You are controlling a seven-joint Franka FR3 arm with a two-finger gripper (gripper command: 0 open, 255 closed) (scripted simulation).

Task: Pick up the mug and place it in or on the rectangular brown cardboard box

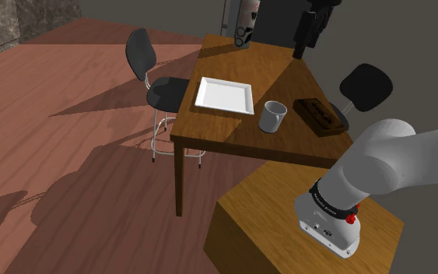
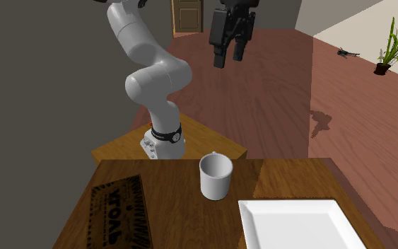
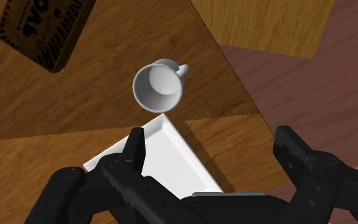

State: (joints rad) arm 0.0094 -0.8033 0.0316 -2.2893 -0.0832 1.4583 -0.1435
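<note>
Hovering w/ fingers apart, gripper [image 3: 210, 137] is hanging well above table [image 3: 101, 95]. Mug [image 3: 158, 87] is standing upright btwn tray [image 3: 168, 156] and box [image 3: 44, 28]; prob stiff, light, slippery, so am judging rim wall best to pinch.

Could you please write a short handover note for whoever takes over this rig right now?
Gripper: open, empty, high above the table.
Mug: upright on the table, between the brown box and the white tray, not held.
Done: nothing yet.
Left: descend over the mug, grasp it, lift it, and set it on the box.
</note>
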